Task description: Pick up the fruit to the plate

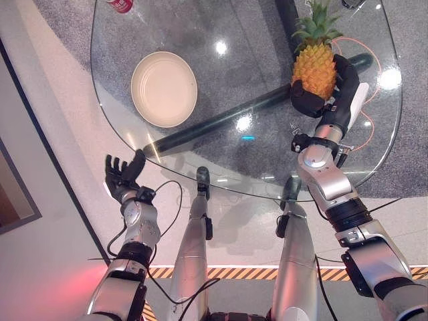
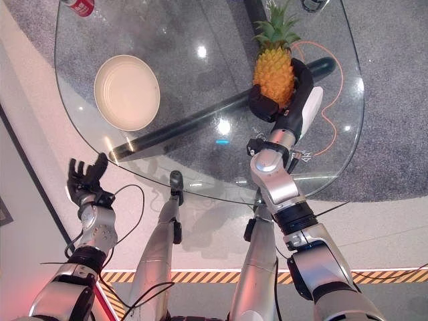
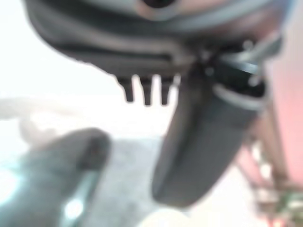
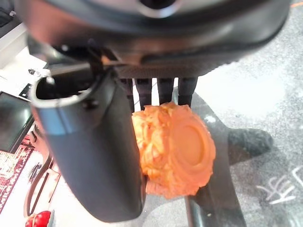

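A yellow-orange pineapple (image 1: 314,68) with a green crown is on its side at the right side of the round glass table (image 1: 221,164). My right hand (image 1: 329,93) is curled round its lower half, thumb on one side and fingers on the other; the right wrist view shows the pineapple's base (image 4: 177,149) against the palm. A cream plate (image 1: 164,89) lies empty on the table's left part, well apart from the fruit. My left hand (image 1: 122,177) hangs off the table's near left edge, fingers spread.
A red can (image 1: 120,5) stands at the table's far left rim. A dark table base (image 1: 221,119) shows through the glass. An orange cable (image 1: 371,127) curves on the grey carpet beneath the table's right side. A yellow-black striped line (image 1: 227,272) marks the floor nearby.
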### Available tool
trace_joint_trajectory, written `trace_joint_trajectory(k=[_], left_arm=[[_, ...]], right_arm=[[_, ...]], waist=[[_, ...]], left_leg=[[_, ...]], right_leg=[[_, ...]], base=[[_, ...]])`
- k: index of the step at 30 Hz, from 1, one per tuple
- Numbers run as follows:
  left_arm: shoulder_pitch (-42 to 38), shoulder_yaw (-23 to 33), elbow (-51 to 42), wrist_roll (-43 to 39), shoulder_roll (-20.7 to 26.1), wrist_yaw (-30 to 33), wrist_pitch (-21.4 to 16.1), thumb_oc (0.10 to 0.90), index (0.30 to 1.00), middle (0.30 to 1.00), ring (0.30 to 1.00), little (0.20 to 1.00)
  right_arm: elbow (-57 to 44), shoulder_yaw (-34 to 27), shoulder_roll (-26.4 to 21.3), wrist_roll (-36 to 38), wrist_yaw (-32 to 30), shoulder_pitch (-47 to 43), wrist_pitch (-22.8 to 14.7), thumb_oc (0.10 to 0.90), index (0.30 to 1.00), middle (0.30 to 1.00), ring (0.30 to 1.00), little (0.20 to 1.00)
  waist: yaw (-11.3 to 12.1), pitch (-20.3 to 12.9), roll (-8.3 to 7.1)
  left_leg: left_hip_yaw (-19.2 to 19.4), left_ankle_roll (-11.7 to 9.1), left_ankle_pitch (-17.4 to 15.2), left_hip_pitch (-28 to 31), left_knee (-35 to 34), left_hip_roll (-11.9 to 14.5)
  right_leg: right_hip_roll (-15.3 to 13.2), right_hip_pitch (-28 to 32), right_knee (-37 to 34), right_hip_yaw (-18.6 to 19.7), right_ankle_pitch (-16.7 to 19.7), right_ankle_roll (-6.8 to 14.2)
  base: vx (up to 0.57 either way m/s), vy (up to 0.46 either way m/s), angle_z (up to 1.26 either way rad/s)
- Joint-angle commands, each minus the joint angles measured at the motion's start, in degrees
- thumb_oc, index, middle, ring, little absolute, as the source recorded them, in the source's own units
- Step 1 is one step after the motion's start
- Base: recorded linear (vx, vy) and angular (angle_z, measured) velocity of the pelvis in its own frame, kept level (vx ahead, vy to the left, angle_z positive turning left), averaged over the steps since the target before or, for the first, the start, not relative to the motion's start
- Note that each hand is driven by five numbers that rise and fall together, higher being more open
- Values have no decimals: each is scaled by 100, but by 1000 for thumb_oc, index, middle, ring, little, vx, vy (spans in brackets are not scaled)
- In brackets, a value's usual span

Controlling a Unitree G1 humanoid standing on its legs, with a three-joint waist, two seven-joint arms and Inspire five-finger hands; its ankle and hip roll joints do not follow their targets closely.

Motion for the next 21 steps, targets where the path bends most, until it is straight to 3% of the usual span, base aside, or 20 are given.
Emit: trace_joint_trajectory(k=[1, 11, 21], left_arm=[[-313, 459, -418, 352, 366, 395, -816, 800, 900, 900, 900, 900], [-390, 445, -1767, 918, 52, 352, -1122, 800, 900, 900, 900, 900], [-176, 243, -2709, 1345, -27, -211, -911, 800, 900, 900, 900, 900]], right_arm=[[-874, -231, 39, -617, -21, -36, -480, 100, 300, 300, 300, 200], [-1421, -483, 235, -1294, 311, 215, -903, 100, 300, 300, 300, 200], [-1780, -525, 299, -1981, 668, 327, -1262, 100, 300, 300, 300, 200]], waist=[[17, -70, -170], [18, -70, -184], [34, -70, -208]], left_leg=[[-122, 178, -550, -296, 719, -233], [-147, 192, -610, -335, 775, -250], [-156, 209, -626, -314, 771, -262]], right_leg=[[394, 67, -628, -436, 723, -358], [356, 83, -635, -452, 719, -311], [332, 156, -694, -484, 745, -280]], base=[[0, 0, 0], [0, 0, 0], [0, 0, 0]])
